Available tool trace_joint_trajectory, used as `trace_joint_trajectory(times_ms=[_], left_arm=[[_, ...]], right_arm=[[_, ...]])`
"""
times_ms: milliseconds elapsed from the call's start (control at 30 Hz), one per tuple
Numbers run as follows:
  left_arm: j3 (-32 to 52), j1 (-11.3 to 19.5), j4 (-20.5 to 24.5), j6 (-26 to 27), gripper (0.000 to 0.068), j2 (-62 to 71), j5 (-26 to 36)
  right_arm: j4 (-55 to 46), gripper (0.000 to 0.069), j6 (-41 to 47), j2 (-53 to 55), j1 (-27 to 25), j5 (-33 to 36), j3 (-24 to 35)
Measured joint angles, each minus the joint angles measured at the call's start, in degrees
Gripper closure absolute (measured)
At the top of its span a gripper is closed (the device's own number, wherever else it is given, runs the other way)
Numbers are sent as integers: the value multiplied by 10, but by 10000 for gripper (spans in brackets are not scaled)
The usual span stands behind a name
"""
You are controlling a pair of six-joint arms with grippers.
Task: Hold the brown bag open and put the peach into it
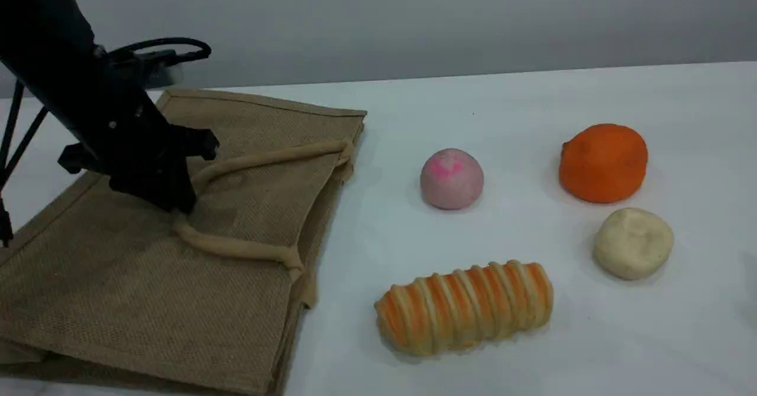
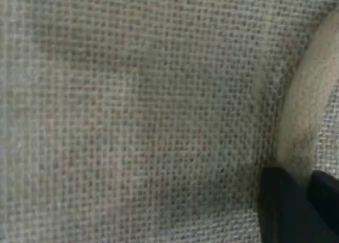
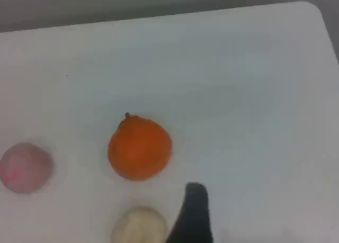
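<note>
Left pincer [image 1: 180, 204] was clenched, tips down on the brown bag [image 1: 118, 283] right at a handle [image 1: 236, 248]; I couldn't tell whether the rope was caught. Bag lay flat on the desk [image 1: 532, 100]. The peach [image 1: 452, 178] sat on the desk, well right of the bag. Right pincer [image 3: 193, 216] hung released, high above the desk.
</note>
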Motion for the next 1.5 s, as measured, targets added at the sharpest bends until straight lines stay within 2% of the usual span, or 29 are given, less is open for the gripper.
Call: trace_joint_trajectory(times_ms=[100,267,467,667,800,1000,1100,1300,1500], left_arm=[[-20,0,2,25,596,-3,26],[-89,0,3,31,596,-26,99],[-208,0,3,73,596,-33,243],[-330,0,3,91,596,-33,374],[-402,0,1,100,596,-33,434],[-497,0,-69,138,596,-33,439],[-533,0,-102,141,596,-33,439],[-562,0,-103,133,596,-33,436],[-562,0,-100,128,596,-33,436]], right_arm=[[0,120,0,0,0,-7,0],[-3,120,-15,0,0,-10,0],[14,120,-52,10,0,-15,0],[90,120,-143,57,0,-17,0],[172,120,-224,93,0,-26,0],[312,120,-371,145,0,-27,0],[387,120,-451,174,0,-27,0],[489,120,-554,233,1,-46,0],[509,120,-565,293,48,-113,0]])
